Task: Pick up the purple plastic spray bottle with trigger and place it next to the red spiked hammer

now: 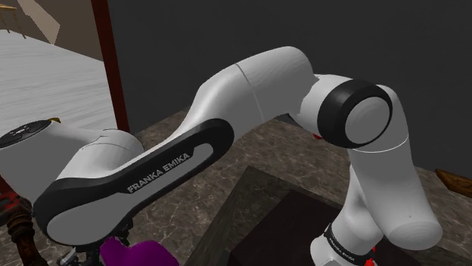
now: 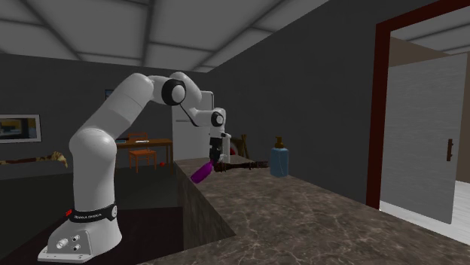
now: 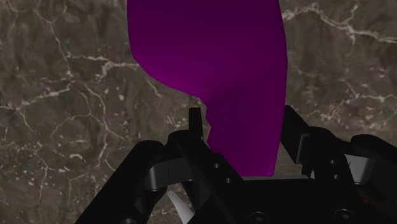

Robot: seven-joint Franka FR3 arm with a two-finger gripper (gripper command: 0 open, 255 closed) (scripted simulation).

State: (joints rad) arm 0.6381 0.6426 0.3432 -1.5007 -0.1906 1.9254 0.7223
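The hand point(image 3: 243, 122) pinches the purple bottle point(image 3: 216, 57) over the marble surface point(image 3: 63, 95). The bottle tilts close to the surface's edge, with bare marble spreading beneath it.

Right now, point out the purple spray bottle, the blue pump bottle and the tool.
purple spray bottle point(image 3: 210, 57): wrist view, broad body.
blue pump bottle point(image 2: 279, 162): second exterior view, body.
tool point(image 3: 243, 122): wrist view, midway between fingertips.
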